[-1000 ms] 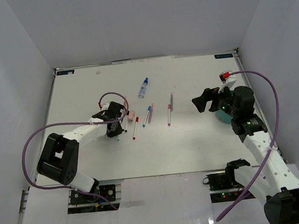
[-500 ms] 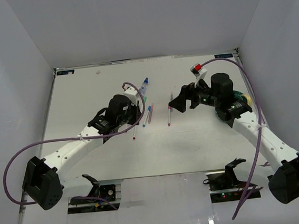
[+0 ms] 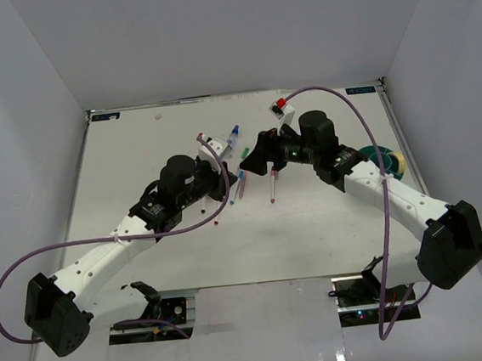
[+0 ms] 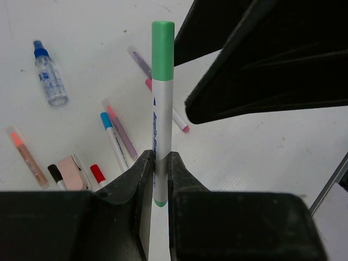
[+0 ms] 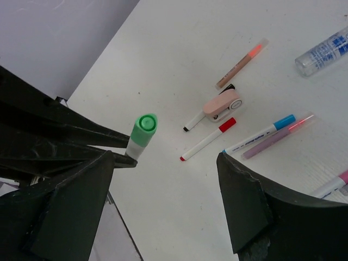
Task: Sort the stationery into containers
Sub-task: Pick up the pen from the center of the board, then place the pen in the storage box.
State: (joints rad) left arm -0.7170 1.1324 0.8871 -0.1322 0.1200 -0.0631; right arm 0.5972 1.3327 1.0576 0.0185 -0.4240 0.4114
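My left gripper (image 4: pixel 157 163) is shut on a green-capped pen (image 4: pixel 162 98) and holds it above the table, cap pointing away; it also shows in the top view (image 3: pixel 225 168). My right gripper (image 5: pixel 163 201) is open and faces the pen's green cap (image 5: pixel 144 128), which sits between its spread fingers (image 5: pixel 253 206) without touching them. On the table below lie a red-capped pen (image 5: pixel 209 138), a blue-capped pen (image 5: pixel 261 132), a purple pen (image 5: pixel 277 136), an orange-tipped pen (image 5: pixel 242 64), a small pink stapler and a blue-capped clear bottle (image 4: pixel 50 76). The teal bowl (image 3: pixel 386 165) is at the right, partly hidden by my right arm.
A yellowish tape ring (image 3: pixel 401 162) sits at the bowl's right side. A pink-capped pen (image 3: pixel 272 188) lies under my right gripper (image 3: pixel 254 159). White walls enclose the table on three sides. Purple cables loop off both arms.
My left gripper has moved right and up from the pens, carrying the green pen. My right gripper has swung left from beside the bowl to meet it over the middle.
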